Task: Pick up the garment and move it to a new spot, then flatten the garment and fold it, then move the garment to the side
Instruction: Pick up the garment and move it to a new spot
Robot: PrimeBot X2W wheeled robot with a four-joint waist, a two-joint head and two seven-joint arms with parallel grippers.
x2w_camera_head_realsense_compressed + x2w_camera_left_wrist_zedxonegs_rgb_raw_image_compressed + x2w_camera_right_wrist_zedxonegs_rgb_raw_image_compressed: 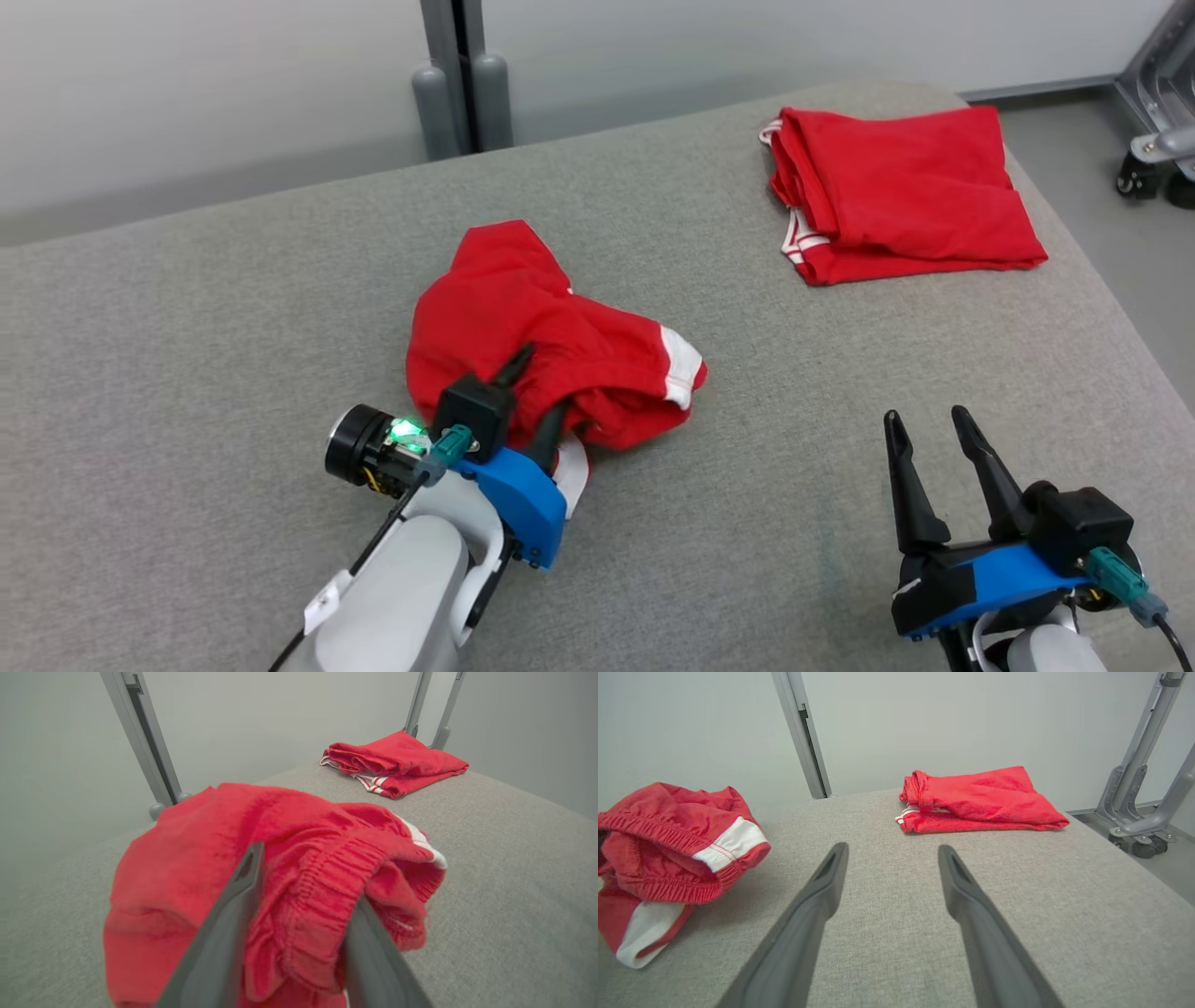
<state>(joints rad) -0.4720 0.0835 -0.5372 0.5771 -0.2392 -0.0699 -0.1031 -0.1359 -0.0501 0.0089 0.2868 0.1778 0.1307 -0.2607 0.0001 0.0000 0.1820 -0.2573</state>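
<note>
left wrist view: left gripper (pixel 307 873) parted around garment (pixel 187 858); right gripper (pixel 892 848) spread.

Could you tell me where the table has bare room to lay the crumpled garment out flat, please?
The widest bare patch of the table lies left of the crumpled garment. Another runs between it, the folded garment and the right gripper. It is crowded at the left gripper, whose fingers straddle the cloth, and in the far right corner.

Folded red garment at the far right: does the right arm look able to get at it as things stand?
Probably yes: only bare grey surface lies between the open right pincer and the folded red garment.
</note>
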